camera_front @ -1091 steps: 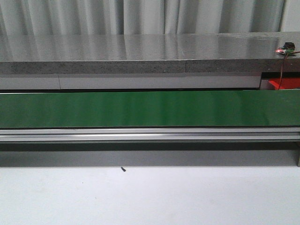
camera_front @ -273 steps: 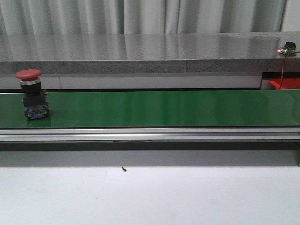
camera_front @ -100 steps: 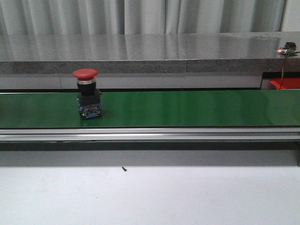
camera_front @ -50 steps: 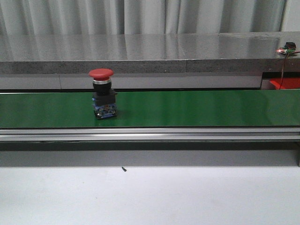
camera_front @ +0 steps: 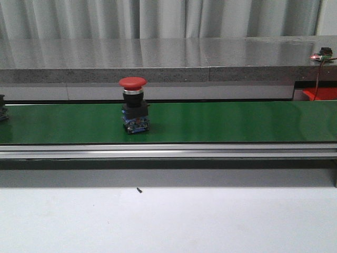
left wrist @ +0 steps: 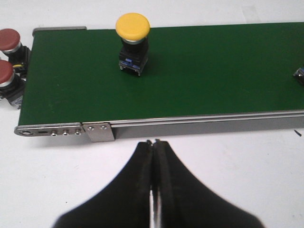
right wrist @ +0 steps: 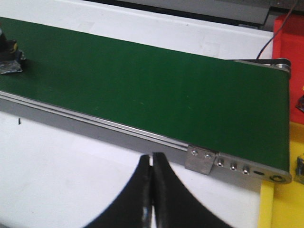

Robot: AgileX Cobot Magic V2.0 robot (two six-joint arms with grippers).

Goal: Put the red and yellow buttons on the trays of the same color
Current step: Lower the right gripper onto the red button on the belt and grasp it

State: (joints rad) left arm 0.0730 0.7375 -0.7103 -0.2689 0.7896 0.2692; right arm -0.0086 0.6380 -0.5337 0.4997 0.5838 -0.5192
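Rightward along the belt [camera_front: 221, 122] the red button [camera_front: 134, 112] had ridden; both grippers, left [left wrist: 153, 156] and right [right wrist: 152, 167], waited closed and empty. Picking it likely came next.

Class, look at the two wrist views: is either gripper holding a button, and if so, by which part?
Nothing is held. The left gripper and right gripper both have jaws shut on nothing, short of the belt.
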